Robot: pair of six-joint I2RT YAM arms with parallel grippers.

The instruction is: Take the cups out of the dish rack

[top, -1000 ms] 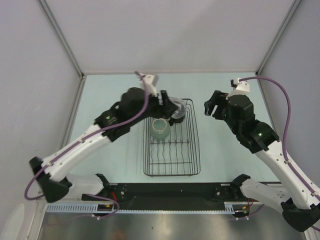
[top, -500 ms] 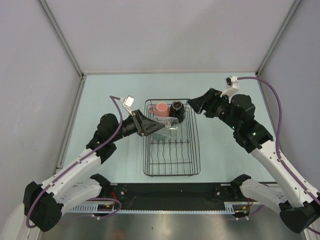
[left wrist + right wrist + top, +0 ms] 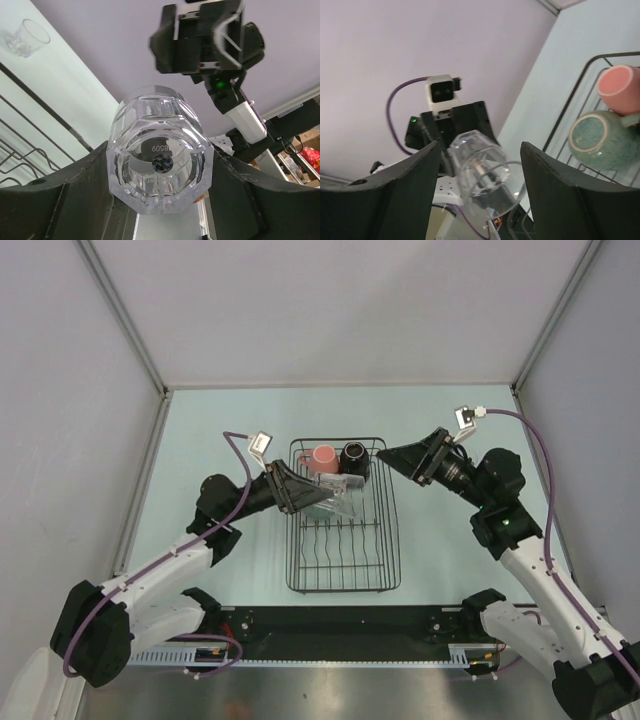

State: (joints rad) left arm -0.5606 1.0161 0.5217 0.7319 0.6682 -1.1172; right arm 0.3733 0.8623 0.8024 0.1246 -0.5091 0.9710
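Note:
My left gripper [image 3: 322,495] is shut on a clear glass tumbler [image 3: 342,492], held on its side above the black wire dish rack [image 3: 390,540]. In the left wrist view the tumbler [image 3: 159,150] fills the gap between my fingers [image 3: 55,200], base towards the camera. A pink mug [image 3: 322,457] and a black cup [image 3: 353,457] stand at the rack's far end. My right gripper [image 3: 397,455] is open and empty at the rack's far right corner, facing the tumbler [image 3: 477,160]. The right wrist view also shows the pink mug [image 3: 620,90] and a pale-green cup [image 3: 600,140] in the rack.
A second clear tumbler [image 3: 28,37] stands on the pale-green table beyond the rack in the left wrist view; the right arm hides it from above. Grey walls close the table at the back and both sides.
My left arm has moved a little towards the front and still holds a tumbler over the rack. My right gripper has swung in towards the rack's far right corner and tilted.

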